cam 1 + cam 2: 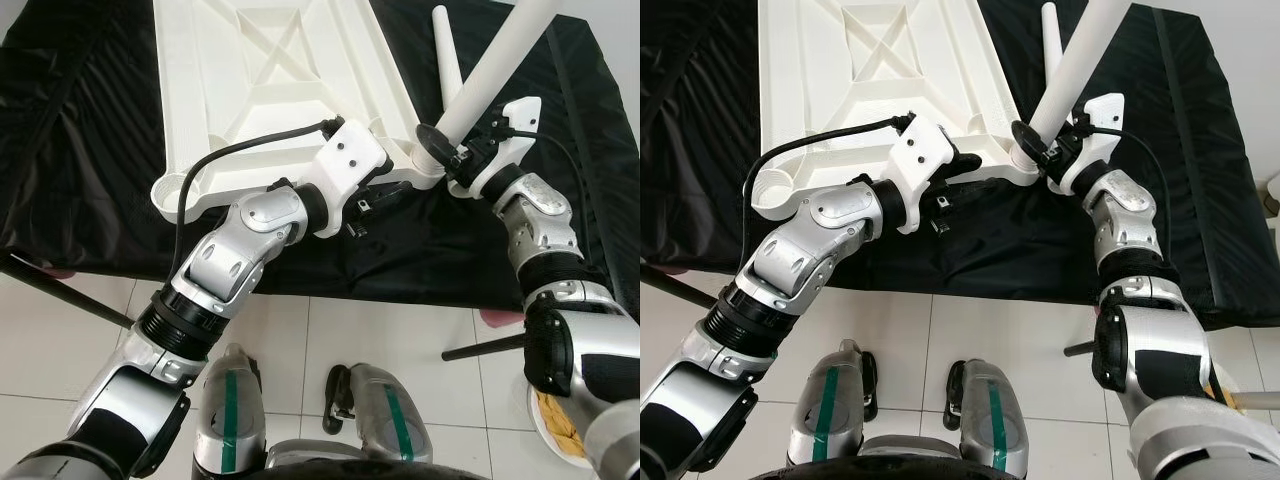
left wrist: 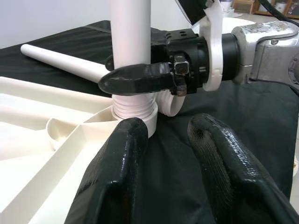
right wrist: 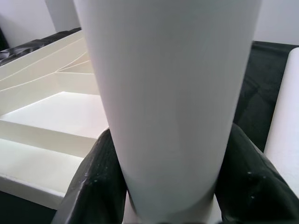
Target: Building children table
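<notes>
Firmly, the right hand point(image 1: 447, 150) clamped the white leg point(image 1: 495, 70) just above its threaded end, long axis upright over the tabletop's point(image 1: 270, 70) corner socket point(image 2: 133, 114); the left hand point(image 2: 163, 154), fingers apart, waited beside that socket on the black surface point(image 1: 90, 150).

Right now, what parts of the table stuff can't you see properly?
- Table leg: its top is cut off by the upper edge of both eye views.
- Corner socket: the left gripper covers part of the thread in the left wrist view.
- Upturned tabletop: far end is cut off by the top edge.
- Spare leg: partly behind the held leg.
</notes>
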Robot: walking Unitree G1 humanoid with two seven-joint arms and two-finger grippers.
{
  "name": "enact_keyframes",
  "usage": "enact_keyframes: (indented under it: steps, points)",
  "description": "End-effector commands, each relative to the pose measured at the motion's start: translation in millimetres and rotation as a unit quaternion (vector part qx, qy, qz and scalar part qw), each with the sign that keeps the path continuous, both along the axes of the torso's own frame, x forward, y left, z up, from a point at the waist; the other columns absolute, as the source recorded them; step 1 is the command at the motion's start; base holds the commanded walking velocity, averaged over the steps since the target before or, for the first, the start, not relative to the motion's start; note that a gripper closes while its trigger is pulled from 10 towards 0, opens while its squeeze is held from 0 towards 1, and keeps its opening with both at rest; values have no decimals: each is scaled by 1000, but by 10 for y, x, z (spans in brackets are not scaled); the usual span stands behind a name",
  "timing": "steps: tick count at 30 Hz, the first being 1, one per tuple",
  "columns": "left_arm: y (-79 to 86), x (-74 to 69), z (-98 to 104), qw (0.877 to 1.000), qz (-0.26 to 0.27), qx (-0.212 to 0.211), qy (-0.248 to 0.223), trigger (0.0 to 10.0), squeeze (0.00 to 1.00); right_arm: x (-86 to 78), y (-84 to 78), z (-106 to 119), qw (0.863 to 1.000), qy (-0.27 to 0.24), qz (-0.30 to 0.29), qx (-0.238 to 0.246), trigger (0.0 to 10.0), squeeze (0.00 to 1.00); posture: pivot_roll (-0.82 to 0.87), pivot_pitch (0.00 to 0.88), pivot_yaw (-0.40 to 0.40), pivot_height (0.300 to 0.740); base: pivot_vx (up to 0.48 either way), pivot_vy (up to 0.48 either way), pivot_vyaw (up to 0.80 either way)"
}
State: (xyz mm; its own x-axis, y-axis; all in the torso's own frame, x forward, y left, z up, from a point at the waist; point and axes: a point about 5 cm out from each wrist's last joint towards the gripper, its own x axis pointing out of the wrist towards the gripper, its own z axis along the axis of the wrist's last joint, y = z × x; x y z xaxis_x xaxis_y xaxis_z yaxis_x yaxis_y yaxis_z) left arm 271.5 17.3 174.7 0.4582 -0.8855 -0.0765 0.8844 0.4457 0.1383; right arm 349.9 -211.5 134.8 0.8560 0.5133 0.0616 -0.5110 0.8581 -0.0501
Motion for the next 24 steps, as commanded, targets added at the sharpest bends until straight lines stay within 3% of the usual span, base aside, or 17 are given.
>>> enact_keyframes:
  steps: [1,13,14,21,24]
  points:
    - [-20,-48,6,999,-36,2,6,10000,0,-39,-72,-21,1000,-4,-19,3,10000,0,26,31,-41,740,0,0,0]
    - [-35,-60,1,999,-39,1,7,10000,0,-77,-67,-34,991,-27,-129,35,10000,0,26,23,-51,740,0,0,0]
    - [-43,-63,2,999,-40,1,7,10000,0,-81,-73,-68,985,-22,-164,48,10000,0,25,21,-53,740,0,0,0]
    - [-54,-67,4,999,-41,-1,6,10000,0,-94,-82,-114,970,-14,-232,70,10000,0,24,18,-57,740,0,0,0]
    - [-58,-71,0,999,-42,-1,7,10000,0,-115,-69,-132,948,-7,-306,90,10000,0,23,10,-61,740,0,0,0]
